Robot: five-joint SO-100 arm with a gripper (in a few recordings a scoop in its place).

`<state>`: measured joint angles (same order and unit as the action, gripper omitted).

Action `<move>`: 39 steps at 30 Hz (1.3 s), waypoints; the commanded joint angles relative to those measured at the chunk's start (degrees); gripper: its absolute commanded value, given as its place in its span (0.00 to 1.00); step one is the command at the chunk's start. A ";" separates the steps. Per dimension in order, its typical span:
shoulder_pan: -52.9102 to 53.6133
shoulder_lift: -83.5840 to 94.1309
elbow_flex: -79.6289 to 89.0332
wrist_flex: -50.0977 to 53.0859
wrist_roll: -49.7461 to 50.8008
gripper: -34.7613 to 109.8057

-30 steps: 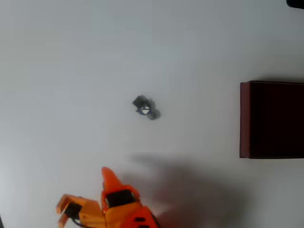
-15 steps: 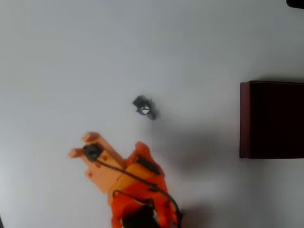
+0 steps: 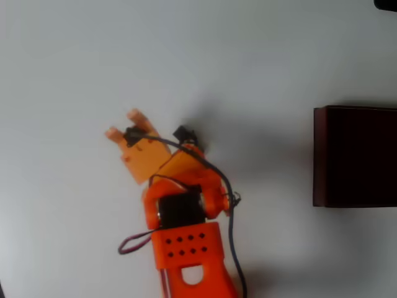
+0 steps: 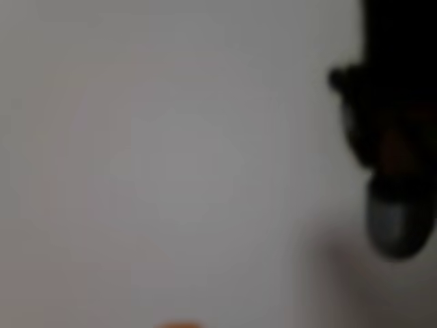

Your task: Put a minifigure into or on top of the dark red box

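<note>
The minifigure [image 3: 183,132], tiny and dark, lies on the white table, partly covered by my orange arm. In the wrist view it is a blurred dark shape with a greyish spot [image 4: 390,147] at the right edge. My gripper [image 3: 124,124] is to its left in the overhead view, open, with nothing between its fingers. The figure sits beside my wrist, outside the jaws. The dark red box [image 3: 319,155] stands at the right edge, far from the gripper, its inside near-black.
The white table [image 3: 260,62] is bare around the figure and between it and the box. My arm's body and its black cable [image 3: 231,205] stretch from the bottom edge up to the middle. A dark object [image 3: 387,4] sits in the top right corner.
My arm has swung up from the bottom edge and now reaches past the minifigure on its left, covering part of it. Figure and box have not moved.
</note>
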<state>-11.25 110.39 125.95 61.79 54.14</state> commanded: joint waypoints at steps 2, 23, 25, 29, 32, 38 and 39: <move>1.23 -5.10 -2.99 -2.20 -3.60 0.37; 5.10 -15.91 -9.14 -3.34 -8.35 0.37; 5.01 -17.40 -9.76 -3.34 -8.17 0.37; 5.10 -19.16 -10.72 -3.43 -8.26 0.36; 5.10 -20.39 -11.07 -3.78 -8.53 0.36; 4.92 -22.59 -12.04 -4.13 -8.88 0.31; 4.83 -22.85 -12.39 -3.96 -9.23 0.30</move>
<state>-6.15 87.28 114.96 57.83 45.09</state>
